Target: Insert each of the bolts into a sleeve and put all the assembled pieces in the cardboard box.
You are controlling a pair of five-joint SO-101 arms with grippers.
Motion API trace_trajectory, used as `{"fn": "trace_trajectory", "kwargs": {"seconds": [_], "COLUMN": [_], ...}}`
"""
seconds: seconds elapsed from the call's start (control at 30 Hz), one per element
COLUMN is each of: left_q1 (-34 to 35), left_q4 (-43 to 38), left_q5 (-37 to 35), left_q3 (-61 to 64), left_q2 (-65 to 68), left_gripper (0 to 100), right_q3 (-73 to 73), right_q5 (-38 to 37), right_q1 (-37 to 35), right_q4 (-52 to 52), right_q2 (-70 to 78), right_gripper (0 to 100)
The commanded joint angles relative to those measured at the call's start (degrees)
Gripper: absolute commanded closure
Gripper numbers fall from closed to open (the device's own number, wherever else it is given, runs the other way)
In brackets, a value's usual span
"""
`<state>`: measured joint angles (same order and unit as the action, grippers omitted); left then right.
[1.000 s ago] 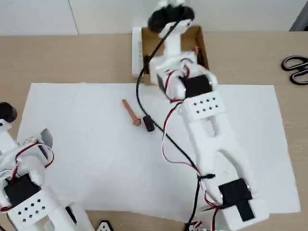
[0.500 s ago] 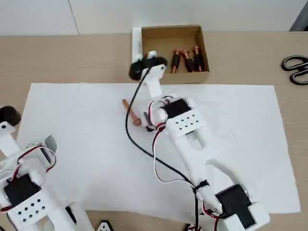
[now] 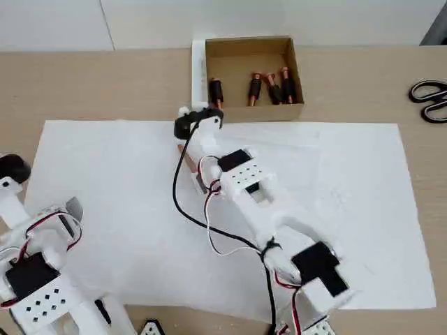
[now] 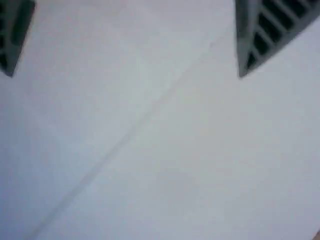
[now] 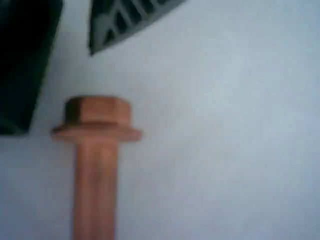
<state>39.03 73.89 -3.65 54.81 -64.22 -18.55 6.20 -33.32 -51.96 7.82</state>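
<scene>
Right gripper (image 3: 198, 143) sat over the loose bolt (image 5: 95, 165); we couldn't tell how wide it was.
Bolt lay on the paper (image 3: 349, 209) near the cardboard box (image 3: 294, 77), which held four assembled pieces (image 3: 271, 87). Left gripper (image 4: 125, 70) gaped wide over paper. Risk: an off-centre close would roll the round shank away.

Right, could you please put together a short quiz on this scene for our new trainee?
1. How many assembled pieces lie in the cardboard box?
2. True or false: the loose bolt lies on the white paper.
3. What does the left gripper face? A: the cardboard box. B: the white paper. C: the loose bolt.
Key: 1. four; 2. true; 3. B.
</scene>
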Motion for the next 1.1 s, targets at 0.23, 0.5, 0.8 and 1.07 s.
{"fn": "trace_trajectory", "kwargs": {"seconds": [0.23, 0.5, 0.8, 1.07], "left_q1": [-0.1, -0.1, -0.1, -0.1], "left_q4": [0.1, 0.1, 0.1, 0.1], "left_q5": [0.5, 0.5, 0.5, 0.5], "left_q3": [-2.2, -2.2, -2.2, -2.2], "left_q2": [-1.1, -1.1, -1.1, -1.1], "left_gripper": [73, 73, 73, 73], "right_q3": [8.3, 11.1, 11.2, 11.2], "right_q5": [-1.3, -3.3, -3.3, -3.3], "right_q1": [-0.5, 0.0, 0.1, 0.1], "right_q4": [1.1, 1.1, 1.0, 0.9], "right_q2": [5.5, 9.6, 10.9, 10.9], "right_gripper": [65.3, 65.3, 75.0, 82.6]}}
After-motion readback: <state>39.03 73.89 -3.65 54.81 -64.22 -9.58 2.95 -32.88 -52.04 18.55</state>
